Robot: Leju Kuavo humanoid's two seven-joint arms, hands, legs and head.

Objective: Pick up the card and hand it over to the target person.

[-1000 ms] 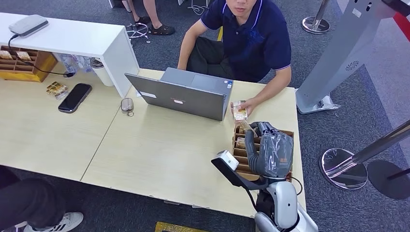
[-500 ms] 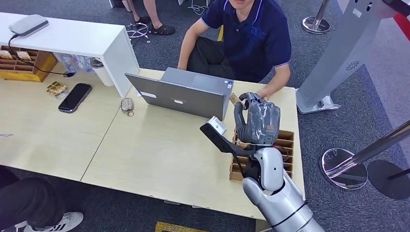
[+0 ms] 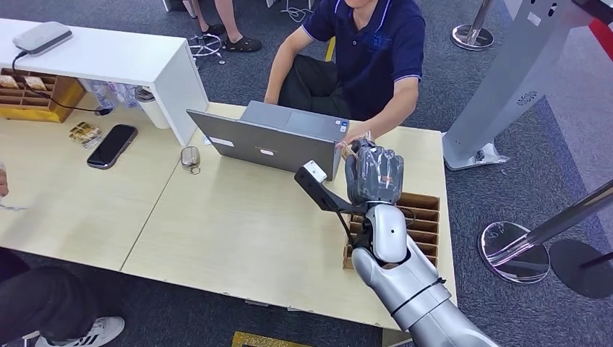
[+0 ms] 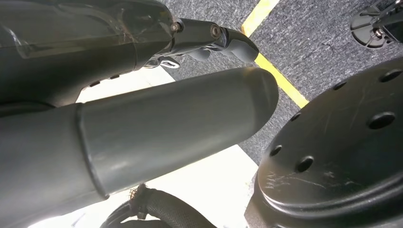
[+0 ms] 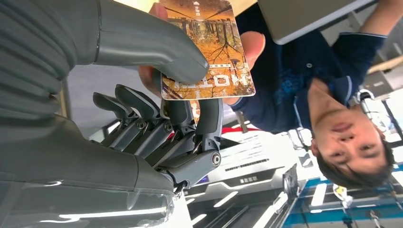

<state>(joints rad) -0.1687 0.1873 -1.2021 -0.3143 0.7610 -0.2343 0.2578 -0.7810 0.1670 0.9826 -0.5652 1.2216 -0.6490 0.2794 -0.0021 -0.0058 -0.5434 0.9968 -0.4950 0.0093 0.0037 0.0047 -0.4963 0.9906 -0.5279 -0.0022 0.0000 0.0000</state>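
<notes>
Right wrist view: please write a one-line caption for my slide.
Robot hand pinches an orange card while the person's hand takes hold of it.

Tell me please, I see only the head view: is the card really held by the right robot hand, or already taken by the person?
Observer: In the right wrist view the right robot hand pinches the card between its thumb and fingers.
Operator: Does the person touch the card?
Observer: The person's hand is right behind the card, with fingertips at its edge; I cannot tell if it grips the card.
Operator: What is printed on the card?
Observer: An orange, autumn-like picture with pale letters.
Operator: And the left robot hand?
Observer: The left wrist view shows the left robot hand above carpet with a yellow line; it holds nothing.
</notes>
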